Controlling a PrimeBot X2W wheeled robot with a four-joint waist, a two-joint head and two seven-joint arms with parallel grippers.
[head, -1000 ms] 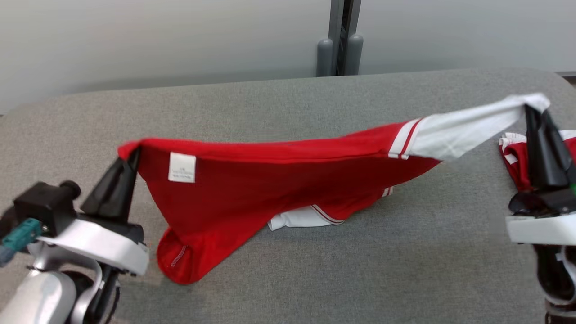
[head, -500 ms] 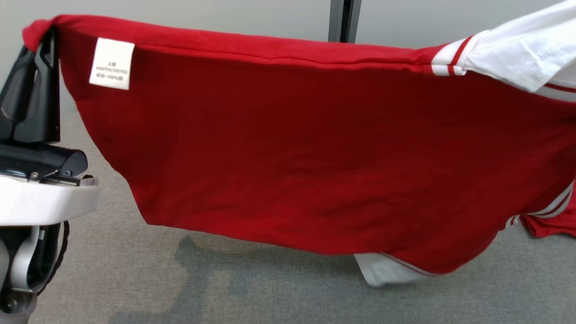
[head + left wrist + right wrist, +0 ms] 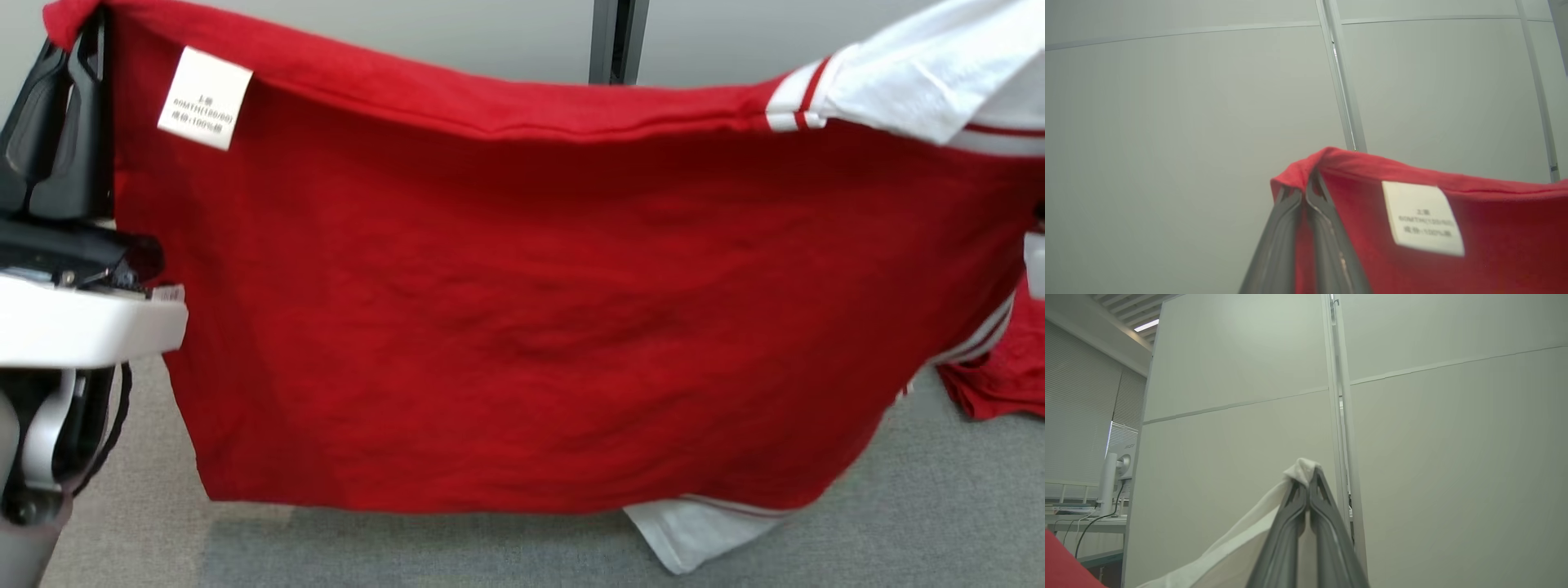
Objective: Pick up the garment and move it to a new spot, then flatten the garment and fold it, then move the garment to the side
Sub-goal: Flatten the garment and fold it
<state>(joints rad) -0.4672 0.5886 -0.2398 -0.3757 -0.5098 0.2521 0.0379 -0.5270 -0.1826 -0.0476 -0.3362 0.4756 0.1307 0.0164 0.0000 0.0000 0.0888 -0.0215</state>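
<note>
The red shirt (image 3: pixel 522 327) hung wide (a white tag (image 3: pixel 204 98) near one corner). The left gripper (image 3: pixel 1306 181) pinched its red corner, the right gripper (image 3: pixel 1308 475) its white sleeve (image 3: pixel 914 73).

Black left claw (image 3: pixel 88 33) — white wrist (image 3: pixel 82 331)

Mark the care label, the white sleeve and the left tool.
care label (image 3: pixel 206 98), head view, middle of the tag.
white sleeve (image 3: pixel 914 82), head view, upper fold.
left tool (image 3: pixel 1303 191), left wrist view, between its fingertips.
</note>
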